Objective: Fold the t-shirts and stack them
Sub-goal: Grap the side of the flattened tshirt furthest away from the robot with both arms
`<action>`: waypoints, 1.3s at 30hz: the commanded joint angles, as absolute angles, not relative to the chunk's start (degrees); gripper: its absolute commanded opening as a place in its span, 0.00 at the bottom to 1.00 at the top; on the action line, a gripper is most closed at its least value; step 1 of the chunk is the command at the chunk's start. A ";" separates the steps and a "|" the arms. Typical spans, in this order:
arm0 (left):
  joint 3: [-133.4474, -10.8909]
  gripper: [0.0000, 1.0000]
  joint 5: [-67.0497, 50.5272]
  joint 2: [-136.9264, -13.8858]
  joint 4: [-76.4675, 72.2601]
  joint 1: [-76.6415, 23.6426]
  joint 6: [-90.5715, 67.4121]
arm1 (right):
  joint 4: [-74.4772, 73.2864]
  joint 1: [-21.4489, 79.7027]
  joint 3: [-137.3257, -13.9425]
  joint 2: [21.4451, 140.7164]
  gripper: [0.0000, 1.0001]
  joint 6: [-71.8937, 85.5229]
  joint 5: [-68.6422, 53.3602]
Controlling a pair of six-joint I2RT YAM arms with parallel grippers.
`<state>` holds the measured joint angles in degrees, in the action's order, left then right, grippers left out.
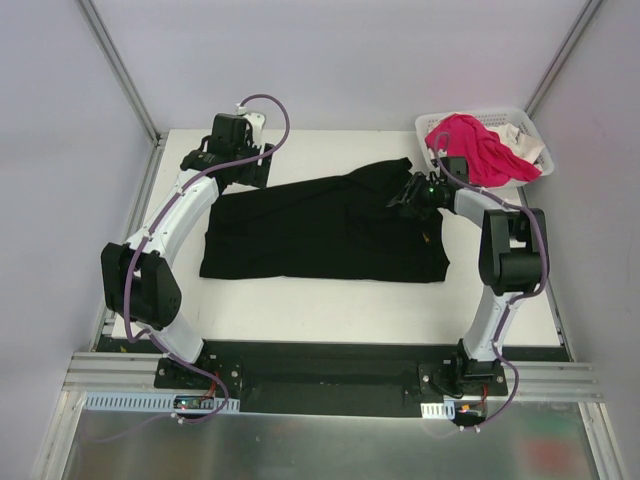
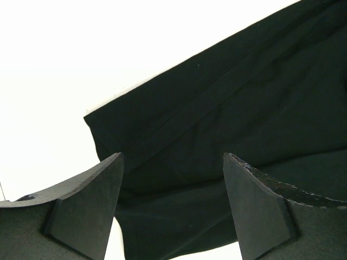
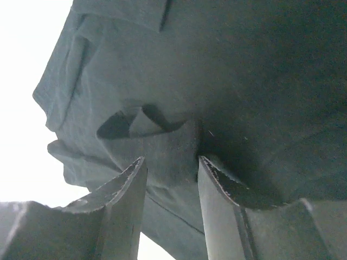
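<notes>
Top view: you've got the black shirt [image 1: 320, 230] spread flat on the table [image 1: 330, 300]. The basket [image 1: 432, 124] at the far right corner holds the pink shirt [image 1: 475, 145] and the white shirt [image 1: 522, 142].
Left wrist: left gripper [image 2: 172, 157] wide open, empty, over the shirt's corner.
Right wrist: right gripper [image 3: 171, 160] half-closed, closing on a black shirt fold.

A white counter [image 1: 330, 300] carries a white plastic lattice basket [image 1: 480, 113] at its far right corner. A black plate [image 1: 330, 365] runs along the counter's near edge, with silver metal rails [image 1: 560, 380] beside it. Pale walls [image 1: 350, 60] and slanting metal posts [image 1: 120, 70] rise behind the counter.
</notes>
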<state>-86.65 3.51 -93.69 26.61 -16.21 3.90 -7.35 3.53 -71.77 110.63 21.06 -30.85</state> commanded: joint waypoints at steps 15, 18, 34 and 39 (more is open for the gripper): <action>-87.19 0.73 4.92 -91.58 26.72 -16.96 5.10 | -6.94 6.77 -77.96 113.91 0.01 22.59 -31.38; -87.19 0.73 5.10 -91.41 26.63 -16.96 5.27 | -6.94 6.50 -78.05 113.38 0.01 22.15 -30.85; -87.01 0.73 5.63 -91.76 26.46 -16.96 5.18 | -11.51 3.08 -81.91 113.38 0.01 18.72 -28.13; -86.92 0.73 5.62 -91.93 26.37 -17.05 5.36 | -12.83 2.81 -83.84 114.78 0.01 18.28 -26.38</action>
<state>-86.65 5.06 -93.69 26.57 -16.21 4.16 -11.11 3.09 -79.90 114.08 19.86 -28.40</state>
